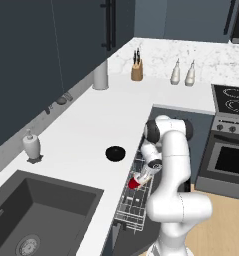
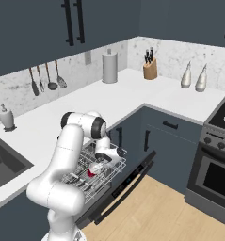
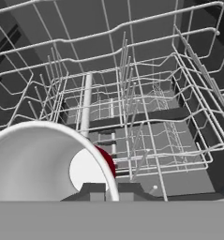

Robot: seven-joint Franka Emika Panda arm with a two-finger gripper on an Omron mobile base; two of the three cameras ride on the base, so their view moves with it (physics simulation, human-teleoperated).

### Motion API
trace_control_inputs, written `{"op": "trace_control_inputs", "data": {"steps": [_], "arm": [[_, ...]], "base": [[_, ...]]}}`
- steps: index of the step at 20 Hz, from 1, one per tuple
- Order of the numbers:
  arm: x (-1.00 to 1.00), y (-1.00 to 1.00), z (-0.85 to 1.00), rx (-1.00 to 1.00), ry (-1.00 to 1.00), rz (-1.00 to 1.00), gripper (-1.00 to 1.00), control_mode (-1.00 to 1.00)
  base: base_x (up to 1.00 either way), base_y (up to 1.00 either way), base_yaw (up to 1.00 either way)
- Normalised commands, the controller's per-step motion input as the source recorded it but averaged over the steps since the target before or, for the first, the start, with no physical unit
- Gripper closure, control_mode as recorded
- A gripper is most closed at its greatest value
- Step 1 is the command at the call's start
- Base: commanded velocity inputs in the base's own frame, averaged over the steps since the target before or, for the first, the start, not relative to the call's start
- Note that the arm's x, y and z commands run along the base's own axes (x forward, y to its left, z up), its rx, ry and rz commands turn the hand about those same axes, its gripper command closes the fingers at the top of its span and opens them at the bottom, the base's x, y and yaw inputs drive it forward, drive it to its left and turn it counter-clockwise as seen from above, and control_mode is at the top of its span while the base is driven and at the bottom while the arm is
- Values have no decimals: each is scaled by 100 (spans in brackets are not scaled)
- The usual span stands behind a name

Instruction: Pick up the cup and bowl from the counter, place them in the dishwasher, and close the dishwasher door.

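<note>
Red plastic shows where the cup [image 1: 135, 183] hangs over the pulled-out white wire rack [image 1: 133, 202] of the dishwasher [image 2: 115, 188], pinched by its rim in the gripper [image 3: 106, 191], whose fingers are pressed onto the wall, one inside and one outside. It is tipped well over, its long axis closer to lying than standing; in the hand view its whitish open mouth faces the camera while the base points away towards the rack's tines. Black and still upright on the white counter [image 1: 86, 125], the bowl [image 1: 115, 153] sits near the edge just beside the rack, and the dishwasher door [image 2: 128, 186] hangs open.
</note>
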Motion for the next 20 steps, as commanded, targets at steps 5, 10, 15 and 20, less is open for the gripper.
{"op": "trace_control_inputs", "data": {"steps": [5, 10, 15, 20], "arm": [[-2, 0, -41, -9, 1, 0, -100, -100], [-21, 0, -6, -2, 4, 0, -100, -100], [-45, -7, 42, 0, 0, 0, -100, -100], [-83, -23, 90, 3, -12, 0, -100, -100]], "base": [[0, 0, 0], [0, 0, 0], [0, 0, 0], [0, 0, 0]]}}
